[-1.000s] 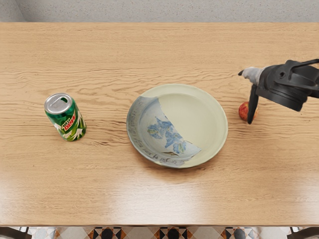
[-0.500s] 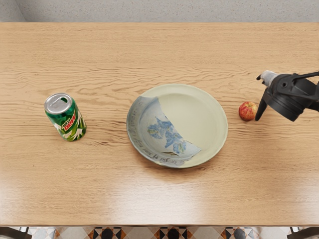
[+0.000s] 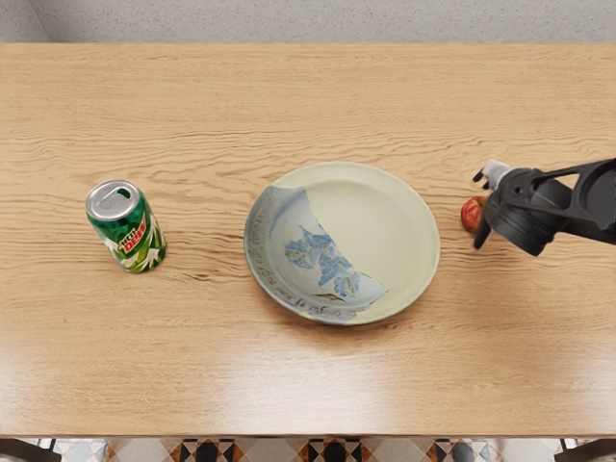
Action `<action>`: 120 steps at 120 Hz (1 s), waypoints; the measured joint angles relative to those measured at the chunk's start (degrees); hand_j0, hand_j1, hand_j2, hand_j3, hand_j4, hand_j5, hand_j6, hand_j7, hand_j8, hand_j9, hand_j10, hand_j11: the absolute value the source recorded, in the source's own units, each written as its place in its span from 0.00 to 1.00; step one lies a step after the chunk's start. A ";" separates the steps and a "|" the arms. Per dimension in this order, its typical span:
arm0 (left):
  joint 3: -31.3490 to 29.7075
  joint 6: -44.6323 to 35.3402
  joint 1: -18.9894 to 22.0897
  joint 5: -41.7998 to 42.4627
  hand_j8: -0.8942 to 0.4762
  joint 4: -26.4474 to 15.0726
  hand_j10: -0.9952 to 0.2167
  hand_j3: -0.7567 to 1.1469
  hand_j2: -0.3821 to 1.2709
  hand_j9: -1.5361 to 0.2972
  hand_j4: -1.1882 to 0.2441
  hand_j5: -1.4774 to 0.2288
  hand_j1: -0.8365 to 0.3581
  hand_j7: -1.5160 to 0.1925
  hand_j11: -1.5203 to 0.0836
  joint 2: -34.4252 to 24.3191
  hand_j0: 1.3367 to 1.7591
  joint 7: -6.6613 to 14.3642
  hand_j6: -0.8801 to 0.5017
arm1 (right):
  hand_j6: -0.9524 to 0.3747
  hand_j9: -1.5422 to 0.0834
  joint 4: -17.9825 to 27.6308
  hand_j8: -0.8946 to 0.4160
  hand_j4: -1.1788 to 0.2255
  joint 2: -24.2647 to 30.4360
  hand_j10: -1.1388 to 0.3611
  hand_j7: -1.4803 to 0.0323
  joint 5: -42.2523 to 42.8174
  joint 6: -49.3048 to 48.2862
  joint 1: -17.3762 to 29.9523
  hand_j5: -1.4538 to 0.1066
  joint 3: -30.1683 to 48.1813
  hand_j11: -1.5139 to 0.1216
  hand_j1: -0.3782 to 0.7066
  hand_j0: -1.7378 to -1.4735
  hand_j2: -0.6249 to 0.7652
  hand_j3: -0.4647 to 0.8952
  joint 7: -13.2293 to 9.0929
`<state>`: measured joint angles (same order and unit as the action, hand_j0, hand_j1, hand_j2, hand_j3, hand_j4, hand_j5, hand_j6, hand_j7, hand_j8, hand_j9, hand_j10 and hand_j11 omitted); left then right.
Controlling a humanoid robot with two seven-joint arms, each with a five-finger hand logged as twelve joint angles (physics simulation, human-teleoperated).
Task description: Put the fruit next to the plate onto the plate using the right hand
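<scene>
Nothing is on the plate yet: the apple lies on the worktop just beside it, with the right hand against the apple, though I cannot tell whether it grips.

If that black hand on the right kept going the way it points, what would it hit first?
Probably the red apple, just left of the right hand and partly hidden by it; depth is unclear. The plate lies beyond.
</scene>
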<state>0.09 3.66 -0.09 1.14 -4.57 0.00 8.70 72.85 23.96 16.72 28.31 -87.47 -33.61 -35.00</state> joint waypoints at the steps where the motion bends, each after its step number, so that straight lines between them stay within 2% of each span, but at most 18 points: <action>1: 0.00 0.00 0.00 0.00 0.64 0.00 0.81 0.40 0.23 0.83 0.82 0.86 0.98 0.88 0.94 0.00 0.76 0.00 0.63 | 0.56 0.78 -0.14 0.52 0.69 -0.04 0.62 0.80 0.21 0.13 0.12 0.76 -0.04 0.76 0.26 0.30 0.42 0.34 0.00; 33: 0.00 0.01 0.00 0.00 0.64 0.00 0.81 0.40 0.23 0.83 0.82 0.86 0.98 0.88 0.94 0.00 0.76 0.00 0.63 | 0.55 0.77 -2.97 0.51 0.68 -1.16 0.61 0.78 3.06 1.63 3.20 0.74 -0.13 0.75 0.28 0.30 0.42 0.34 0.00; 84: 0.00 0.00 0.00 -0.01 0.64 0.00 0.81 0.40 0.23 0.83 0.82 0.86 0.98 0.88 0.94 0.00 0.76 0.00 0.63 | 0.52 0.74 -4.84 0.48 0.65 -3.13 0.59 0.76 3.32 1.75 3.60 0.72 0.11 0.72 0.31 0.30 0.41 0.34 0.00; 90: 0.00 -0.01 0.00 0.00 0.64 0.00 0.81 0.40 0.23 0.83 0.82 0.86 0.98 0.88 0.94 0.00 0.76 0.00 0.63 | 0.48 0.70 -5.05 0.45 0.62 -3.23 0.55 0.71 3.19 1.76 3.68 0.68 0.13 0.68 0.37 0.30 0.41 0.34 0.00; 100: 0.00 0.00 0.00 0.00 0.64 0.00 0.81 0.40 0.23 0.83 0.82 0.86 0.98 0.88 0.94 0.00 0.76 0.00 0.63 | 0.35 0.56 -5.95 0.34 0.50 -3.22 0.44 0.57 2.91 1.67 4.96 0.53 1.97 0.54 0.54 0.30 0.40 0.34 -0.02; 108: 0.00 0.01 0.00 0.00 0.64 0.00 0.81 0.40 0.23 0.83 0.82 0.86 0.98 0.88 0.94 0.00 0.76 0.00 0.63 | 0.42 0.47 -6.59 0.38 0.42 -3.02 0.36 0.47 3.05 1.69 6.34 0.45 4.60 0.45 0.58 0.33 0.47 0.34 -0.11; 120: 0.00 0.00 0.00 0.00 0.64 0.00 0.81 0.40 0.23 0.83 0.82 0.86 0.98 0.88 0.94 0.00 0.76 0.00 0.63 | 0.40 0.38 -7.63 0.36 0.38 -1.32 0.29 0.38 2.85 1.50 8.32 0.35 10.91 0.36 0.60 0.33 0.63 0.34 -0.08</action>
<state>0.10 3.66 -0.09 1.14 -4.57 0.00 8.70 65.22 22.64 19.56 29.80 -79.15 -22.70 -35.08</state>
